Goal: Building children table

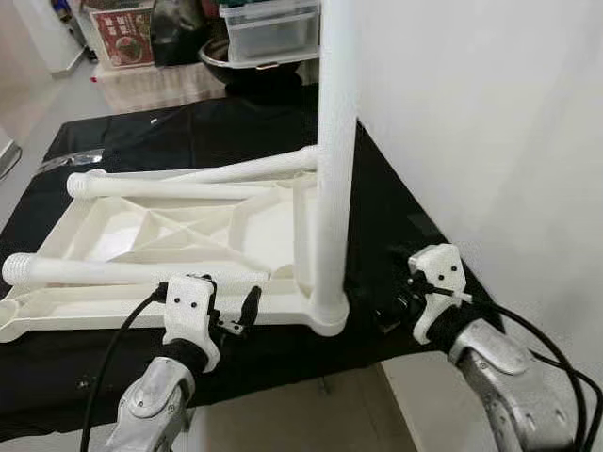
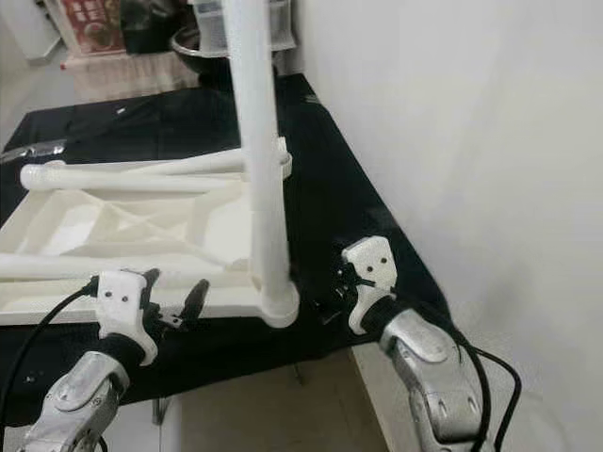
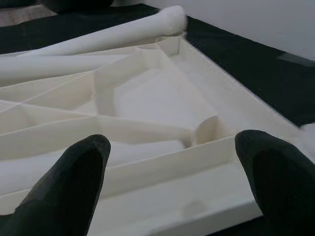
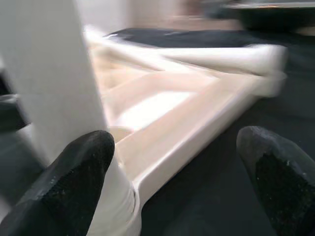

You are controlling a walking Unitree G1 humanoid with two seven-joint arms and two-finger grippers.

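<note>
- On the black-covered table (image 1: 188, 141), a white plastic tabletop (image 1: 122, 235) lay upside down, its ribbed underside facing up.
- One white leg (image 1: 334, 141) stood upright in the near corner socket on the robot's right, close to the table's front edge.
- Two more loose legs (image 1: 188, 184) lay across the far side of the upturned top, and another leg (image 1: 94, 268) lay along its near side.
- The left pincer (image 1: 226, 315) hovered at the near rim of the tabletop, its two black fingers (image 3: 74, 187) spread apart and holding nothing.
- The right pincer (image 4: 177, 182) sat low over the black cloth just beside the base of the upright leg, fingers likewise spread wide, with one fingertip (image 4: 83, 172) near the leg's foot; whether it touched could not be told.
- A white wall (image 1: 490, 141) rose along the table's right side.
- Beyond the table, clear storage bins (image 1: 268, 28) stood stacked.
</note>
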